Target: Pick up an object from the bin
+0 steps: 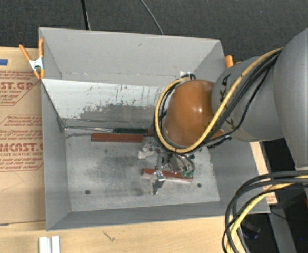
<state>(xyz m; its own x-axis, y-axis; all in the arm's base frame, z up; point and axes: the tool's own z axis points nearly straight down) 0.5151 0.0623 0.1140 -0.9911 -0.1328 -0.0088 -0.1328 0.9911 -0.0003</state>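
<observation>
My gripper (158, 180) hangs low in the bin's right half, just under the arm's orange dome. Right beneath it lies a flat red bar-shaped thing (169, 173), which the gripper's metal tip touches or nearly touches at its left end. A small pale crumpled thing (145, 153) lies just up-left of the gripper. A small green-edged piece (188, 167) sits to the right, partly hidden by the gripper body.
A long reddish-brown stick (117, 137) lies along the foot of the back wall, with a thin dark green stick (130, 130) just behind it. The arm and its looping cables cover the bin's right side.
</observation>
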